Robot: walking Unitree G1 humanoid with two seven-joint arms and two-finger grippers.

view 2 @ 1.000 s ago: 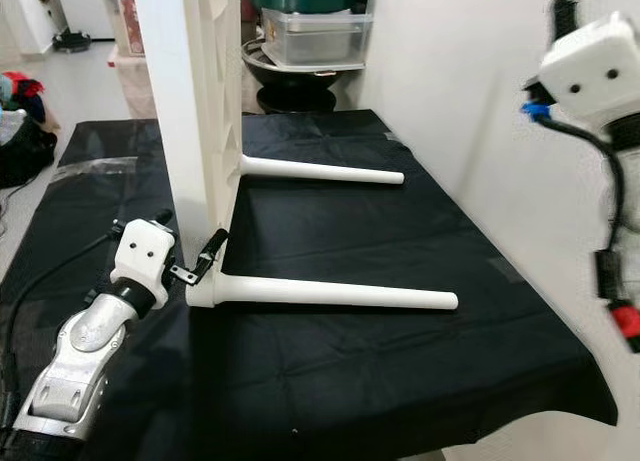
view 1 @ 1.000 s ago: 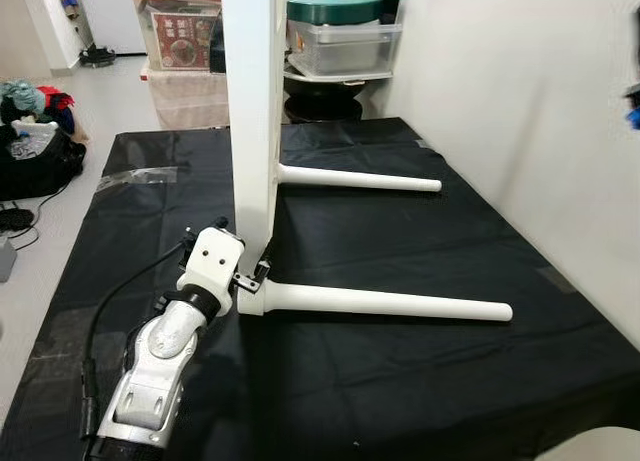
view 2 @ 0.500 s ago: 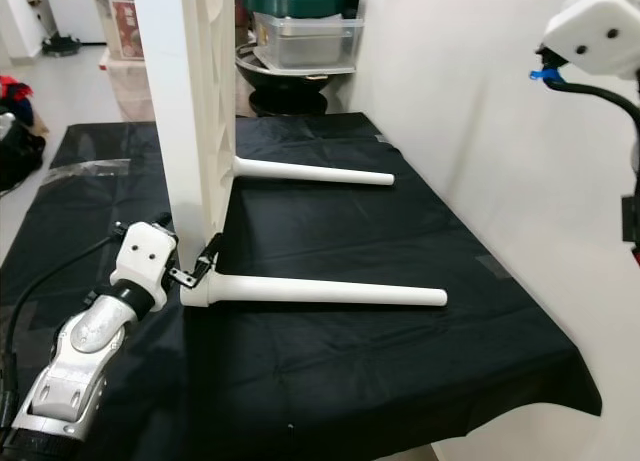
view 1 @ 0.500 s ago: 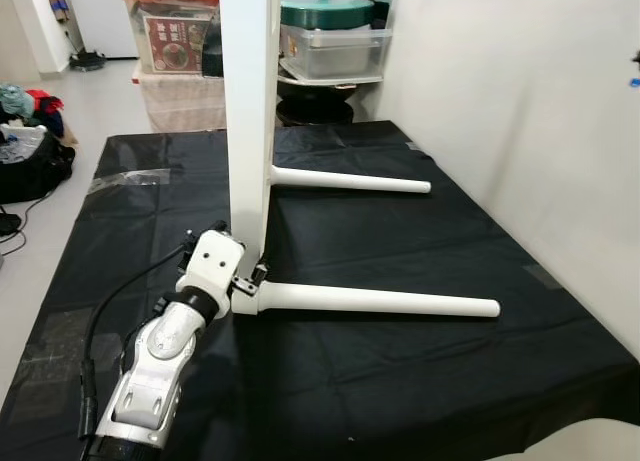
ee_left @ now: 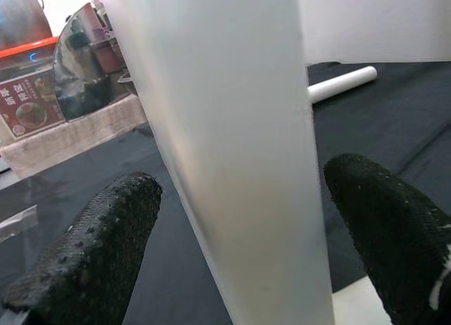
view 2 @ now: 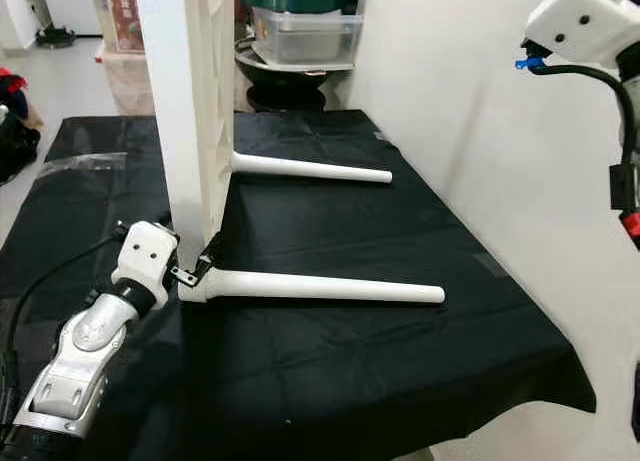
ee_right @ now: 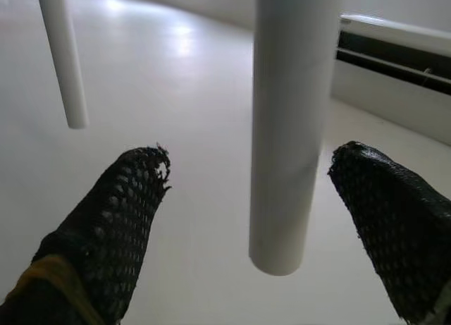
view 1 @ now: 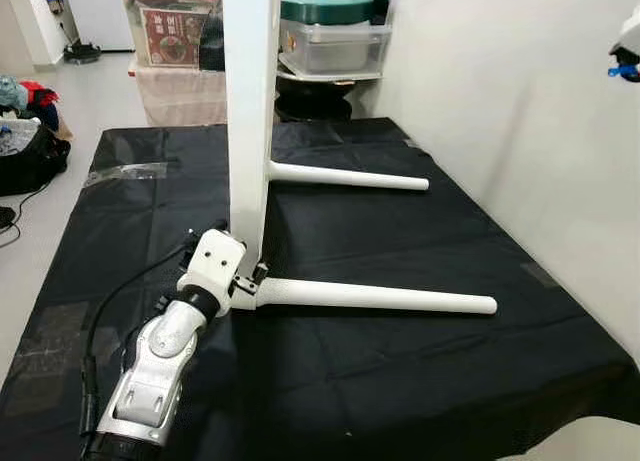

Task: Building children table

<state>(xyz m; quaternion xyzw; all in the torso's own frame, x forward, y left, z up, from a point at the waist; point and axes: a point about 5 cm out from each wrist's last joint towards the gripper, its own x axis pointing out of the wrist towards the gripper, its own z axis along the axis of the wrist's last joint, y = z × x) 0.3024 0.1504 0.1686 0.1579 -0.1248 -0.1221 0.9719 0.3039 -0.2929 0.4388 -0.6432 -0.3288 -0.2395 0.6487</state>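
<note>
The white table top [view 1: 250,101] stands on its edge on a black cloth [view 1: 400,381]. Two white legs stick out sideways from it to the right, a near leg [view 1: 380,297] and a far leg [view 1: 350,177]. My left gripper [view 1: 250,278] is at the panel's lower corner, by the near leg's base. In the left wrist view its fingers [ee_left: 91,254] stand open either side of the panel edge [ee_left: 232,163]. My right arm [view 2: 580,21] is raised high at the right. My right gripper [ee_right: 251,156] is open around a hanging white leg [ee_right: 289,127] without touching it.
Storage boxes [view 1: 180,41] and a green pot [view 1: 330,6] on a clear tub stand behind the cloth. A white wall [view 1: 520,101] runs along the right side. A dark bag with clothes [view 1: 25,141] lies on the floor at the left.
The head view has shifted a little. My right wrist has risen slightly at the right edge. My left gripper has stayed at the panel's lower corner.
</note>
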